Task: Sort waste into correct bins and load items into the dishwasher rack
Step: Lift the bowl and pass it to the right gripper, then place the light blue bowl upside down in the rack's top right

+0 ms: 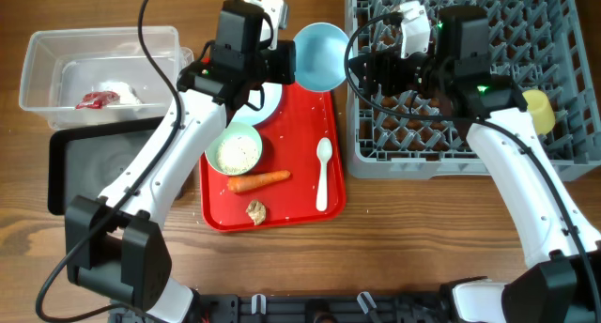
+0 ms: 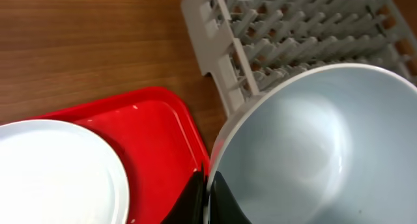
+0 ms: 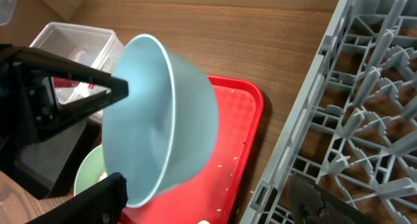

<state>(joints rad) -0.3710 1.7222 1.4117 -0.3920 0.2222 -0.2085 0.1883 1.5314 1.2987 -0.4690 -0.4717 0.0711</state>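
Note:
My left gripper (image 1: 286,60) is shut on the rim of the light blue bowl (image 1: 320,55) and holds it tilted above the red tray's far end, close to the grey dishwasher rack (image 1: 554,154). The bowl fills the left wrist view (image 2: 313,146) and shows in the right wrist view (image 3: 163,113). My right gripper (image 1: 362,71) is open and empty at the rack's left edge, facing the bowl. The pale blue plate (image 1: 268,105) lies under my left arm. The pale green bowl (image 1: 237,149) holds rice. The carrot (image 1: 258,181), brown lump (image 1: 254,211) and white spoon (image 1: 323,173) lie on the tray. The yellow cup (image 1: 537,110) is in the rack.
The red serving tray (image 1: 310,206) sits mid-table. The clear tub (image 1: 56,60) at the far left holds the red-and-white wrapper (image 1: 97,99). The black tray (image 1: 94,163) lies in front of it. Loose rice grains dot the tray and table.

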